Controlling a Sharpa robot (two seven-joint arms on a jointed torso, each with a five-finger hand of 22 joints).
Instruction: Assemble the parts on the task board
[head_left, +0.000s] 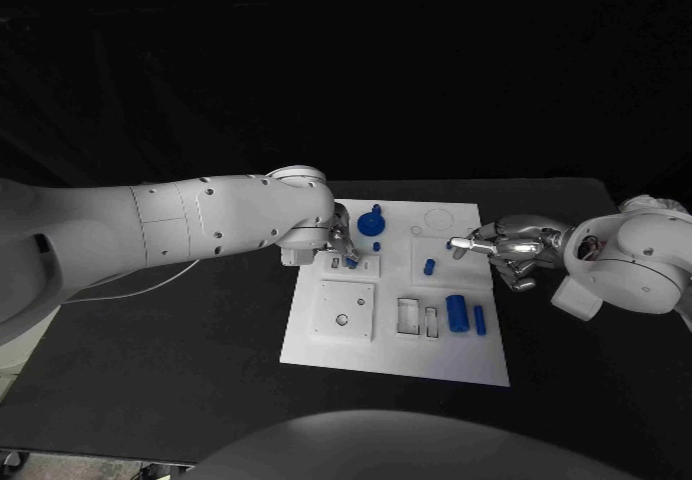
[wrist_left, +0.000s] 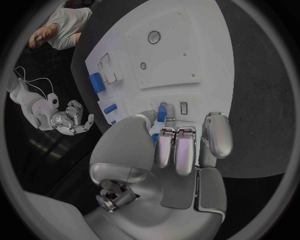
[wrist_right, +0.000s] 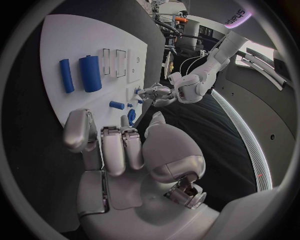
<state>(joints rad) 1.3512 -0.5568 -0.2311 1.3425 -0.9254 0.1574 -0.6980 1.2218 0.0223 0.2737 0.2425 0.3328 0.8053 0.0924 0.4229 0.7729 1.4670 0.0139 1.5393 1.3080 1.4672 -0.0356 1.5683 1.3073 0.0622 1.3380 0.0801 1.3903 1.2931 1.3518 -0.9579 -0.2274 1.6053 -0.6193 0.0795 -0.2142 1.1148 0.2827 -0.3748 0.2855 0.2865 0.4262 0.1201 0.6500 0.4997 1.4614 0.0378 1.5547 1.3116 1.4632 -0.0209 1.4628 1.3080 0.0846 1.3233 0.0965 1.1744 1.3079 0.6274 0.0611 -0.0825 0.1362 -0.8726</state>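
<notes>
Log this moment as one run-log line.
left hand: pinching small blue part over task board | right hand: empty, curled at board's edge | thick blue cylinder: lying unplaced

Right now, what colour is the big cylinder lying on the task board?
Blue. The big cylinder shows best in the right wrist view, lying on the white task board.

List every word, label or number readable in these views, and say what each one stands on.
"sharpa": on the robot's own white body, by a lit strip, seen sideways in the right wrist view.
The task board and its blue parts bear no readable text.
</notes>
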